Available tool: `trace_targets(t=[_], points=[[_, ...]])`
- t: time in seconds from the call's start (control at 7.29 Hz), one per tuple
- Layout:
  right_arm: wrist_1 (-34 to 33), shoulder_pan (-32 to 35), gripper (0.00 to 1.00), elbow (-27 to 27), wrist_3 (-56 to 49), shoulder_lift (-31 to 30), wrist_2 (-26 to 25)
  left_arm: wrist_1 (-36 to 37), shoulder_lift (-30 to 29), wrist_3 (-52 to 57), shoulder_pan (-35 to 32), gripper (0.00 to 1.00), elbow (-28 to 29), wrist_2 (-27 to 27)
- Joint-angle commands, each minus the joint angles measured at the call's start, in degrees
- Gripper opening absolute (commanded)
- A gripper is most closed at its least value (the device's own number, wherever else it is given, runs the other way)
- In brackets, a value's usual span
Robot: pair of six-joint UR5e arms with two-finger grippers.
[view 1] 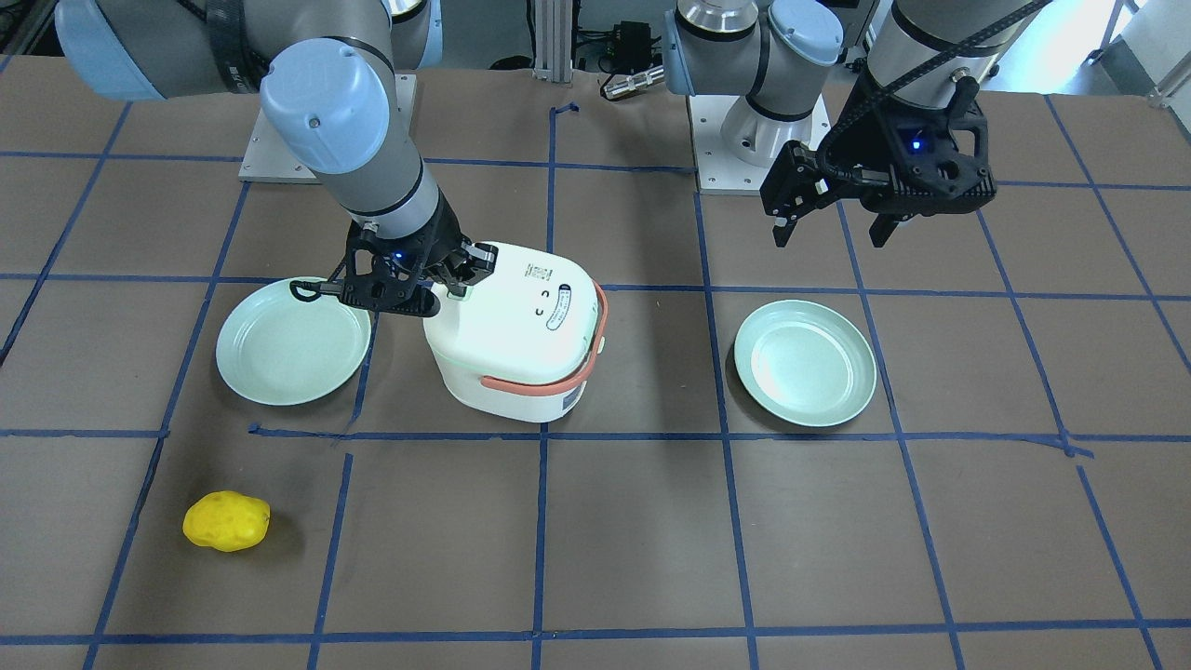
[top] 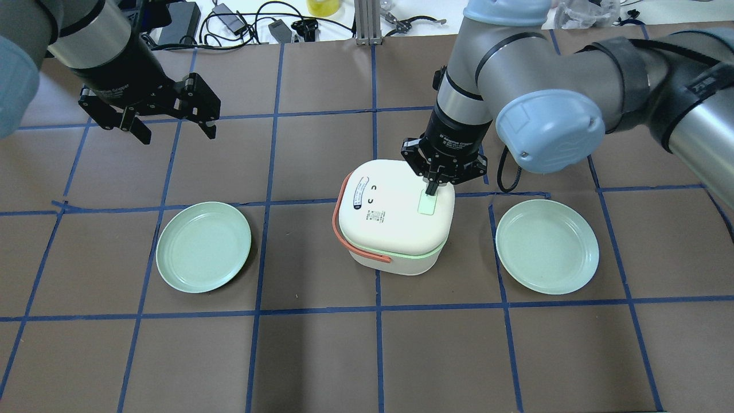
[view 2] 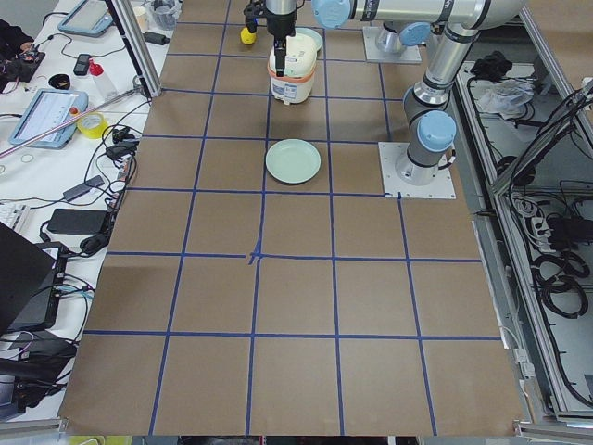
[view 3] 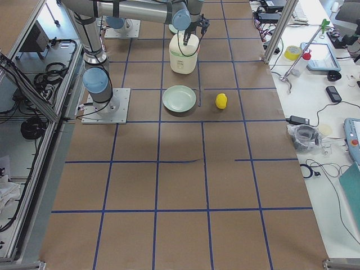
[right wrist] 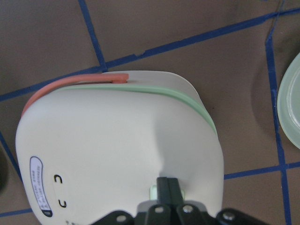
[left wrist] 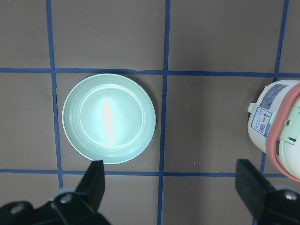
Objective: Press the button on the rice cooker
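A white rice cooker (top: 390, 215) with an orange handle stands mid-table; it also shows in the front view (view 1: 512, 335) and the right wrist view (right wrist: 117, 154). Its pale green button (top: 427, 203) sits on the lid's edge. My right gripper (top: 432, 188) is shut, its fingertips (right wrist: 167, 187) down on the button (right wrist: 153, 191). From the front it shows at the cooker's back edge (view 1: 447, 279). My left gripper (top: 172, 129) is open and empty, hovering apart above the table; a green plate lies ahead of one finger.
Two pale green plates lie either side of the cooker: one (top: 203, 246) on my left, one (top: 547, 246) on my right. A yellow potato-like object (view 1: 226, 521) lies at the table's far side, on my right.
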Motion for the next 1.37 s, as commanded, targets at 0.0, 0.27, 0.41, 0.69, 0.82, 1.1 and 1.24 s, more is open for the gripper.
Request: trace_targets(t=[0.0, 0.27, 0.41, 0.69, 0.82, 1.1, 1.24], points=[[2.3, -0.1, 1.0, -6.1, 3.3, -0.8, -2.7, 0.0, 0.0, 0.0, 0.0, 1.0, 0.0, 0.0], [9.1, -1.5, 1.0, -12.8, 1.8, -0.8, -6.6, 0.0, 0.0, 0.0, 0.0, 1.0, 0.0, 0.0], [9.2, -2.5, 1.0, -13.6, -1.6, -1.0, -6.8, 0.0, 0.0, 0.0, 0.0, 1.0, 0.0, 0.0], [9.4, -5.0, 1.0, -13.6, -6.9, -1.5, -8.8, 0.0, 0.0, -0.1, 0.0, 1.0, 0.0, 0.0], [9.8, -5.4, 1.0, -13.6, -9.3, -1.8, -10.8, 0.0, 0.0, 0.0, 0.0, 1.0, 0.0, 0.0], [11.2, -7.7, 1.0, -13.6, -12.7, -2.3, -11.4, 0.0, 0.0, 0.0, 0.0, 1.0, 0.0, 0.0], [13.4, -8.8, 1.0, -13.5, -14.1, -2.7, -11.4, 0.0, 0.0, 0.0, 0.0, 1.0, 0.0, 0.0]])
